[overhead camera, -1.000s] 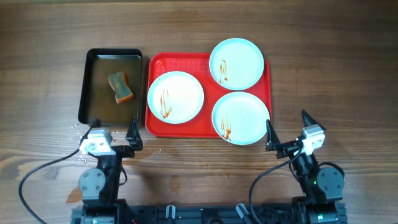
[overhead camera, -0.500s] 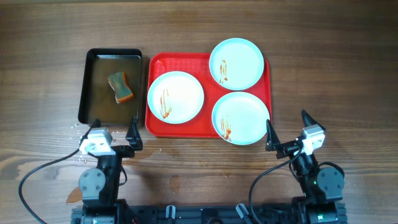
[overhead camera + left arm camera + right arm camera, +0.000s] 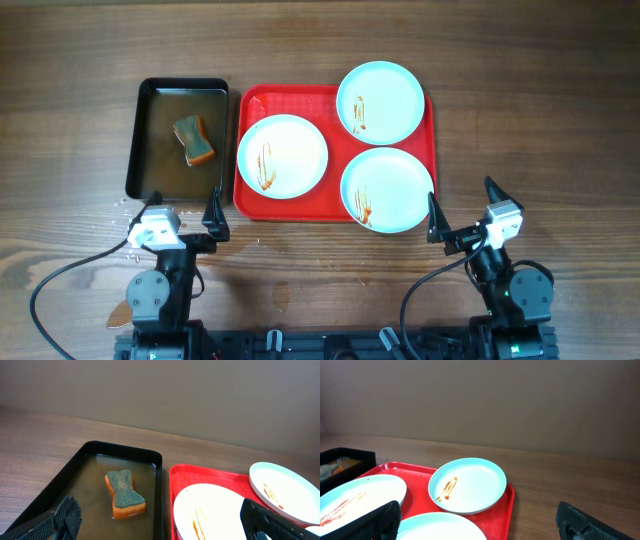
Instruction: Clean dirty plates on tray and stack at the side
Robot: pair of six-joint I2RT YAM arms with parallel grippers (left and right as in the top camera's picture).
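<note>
On tray (image 3: 300, 100) three smeared plates (image 3: 282, 152); one sponge (image 3: 193, 139) in pan (image 3: 170, 105); left gripper (image 3: 182, 205), right gripper (image 3: 461, 200) jaws spread.

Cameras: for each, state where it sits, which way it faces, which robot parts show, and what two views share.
Overhead: above the table, looking straight down on tray, plates, pan, sponge; left claw, right claw at the bottom.
Left wrist: on the left arm, facing forward over pan and sponge; its open fingers in the bottom corners.
Right wrist: likewise, facing tray and plates.
Both wrist views share the tray.
</note>
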